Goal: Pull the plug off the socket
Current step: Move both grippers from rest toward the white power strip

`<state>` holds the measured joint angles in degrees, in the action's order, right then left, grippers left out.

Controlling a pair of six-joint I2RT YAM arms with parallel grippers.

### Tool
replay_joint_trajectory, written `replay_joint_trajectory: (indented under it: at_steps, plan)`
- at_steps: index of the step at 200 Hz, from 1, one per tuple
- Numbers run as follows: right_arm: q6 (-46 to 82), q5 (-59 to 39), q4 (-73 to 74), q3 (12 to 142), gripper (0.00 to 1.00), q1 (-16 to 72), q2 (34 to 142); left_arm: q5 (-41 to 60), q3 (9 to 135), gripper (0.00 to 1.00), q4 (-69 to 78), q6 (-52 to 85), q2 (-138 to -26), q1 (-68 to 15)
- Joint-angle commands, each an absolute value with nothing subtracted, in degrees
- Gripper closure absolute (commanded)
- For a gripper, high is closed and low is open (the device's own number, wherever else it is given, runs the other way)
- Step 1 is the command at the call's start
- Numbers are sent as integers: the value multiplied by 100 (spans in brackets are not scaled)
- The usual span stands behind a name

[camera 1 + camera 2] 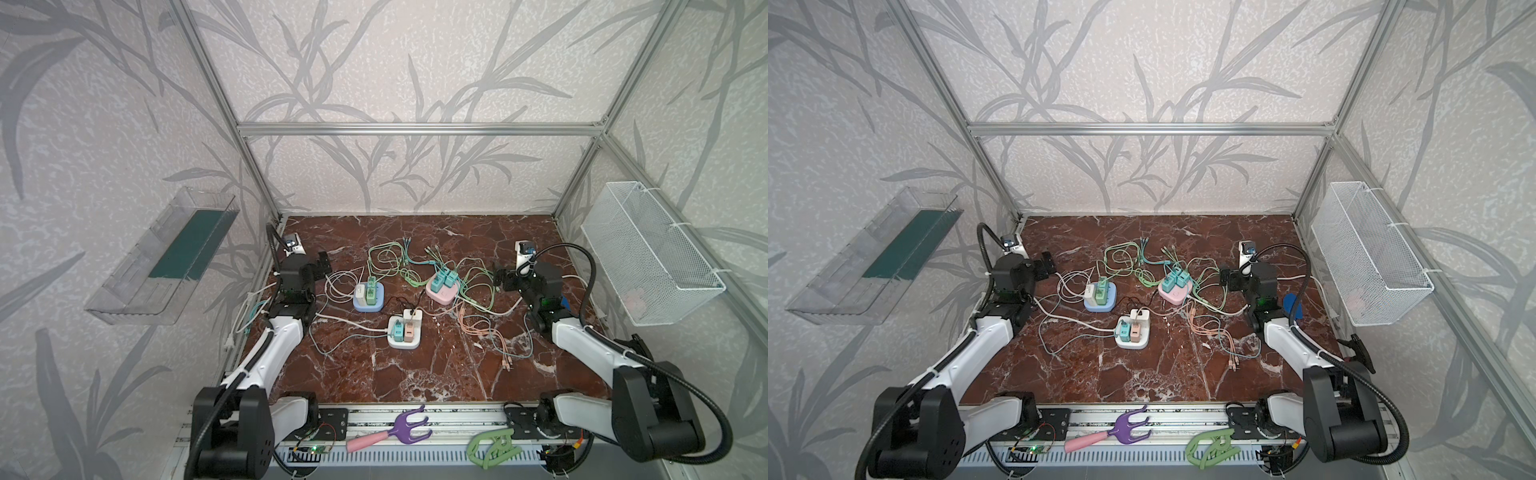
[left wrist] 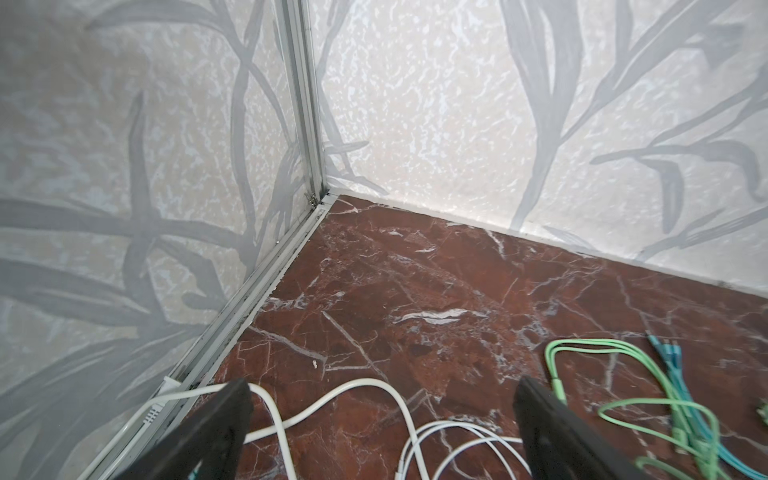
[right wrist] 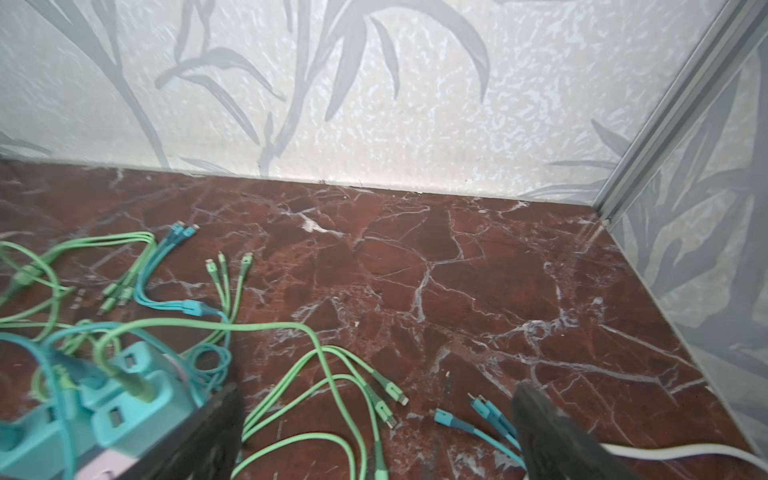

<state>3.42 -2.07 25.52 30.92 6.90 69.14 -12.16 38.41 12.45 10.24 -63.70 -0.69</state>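
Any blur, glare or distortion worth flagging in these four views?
Both top views: sharp, evenly lit, frame posts splayed by the wide lens. Left wrist: crisp, no glare. Right wrist: teal plugs soft and smeared, wall bright along its base.

1. In the right wrist view the pink socket block (image 3: 102, 463) and its teal plugs (image 3: 120, 409) run off the edge, partly behind a black finger (image 3: 199, 436)
2. In the left wrist view both fingers (image 2: 208, 428) and the white cables (image 2: 353, 382) are cut off
3. In a top view a blue object (image 1: 1289, 305) is half hidden behind the right arm (image 1: 1287, 345)
4. A pale pink thing (image 1: 634, 297) in the wire basket (image 1: 665, 232) is too blurred to name
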Motion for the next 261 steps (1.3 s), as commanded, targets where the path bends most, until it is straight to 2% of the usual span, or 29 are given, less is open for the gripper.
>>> replay_joint_trajectory:
  at_steps: [1,39,93,126,149,181,224,261]
  plan:
    - [1331,-1093,1549,3102,5,720,6569,-512,3823,1,-56,1551,-5888,-110]
    - [2524,-1802,1190,3125,15,1033,6183,-448,3549,1,-191,2094,-4977,-638]
    - [3060,-1027,766,2871,17,2455,5600,-1740,3046,2,-865,2530,-3649,-2429]
    - [3360,-583,609,2613,21,3216,5379,-2000,2898,5,-1369,2772,-3191,-3279]
    - [3615,-470,735,2404,25,3721,5485,-2036,2947,7,-1901,3076,-3156,-3759]
    - [4214,-147,1073,2157,31,4411,5878,-2397,2824,9,-1913,3352,-3225,-4610]
    - [4334,-166,1371,2251,32,4933,6515,-3174,2895,9,-1804,3524,-3781,-5812]
    - [4460,-208,1706,2359,32,5098,7075,-3460,2857,10,-1550,3906,-4447,-6413]
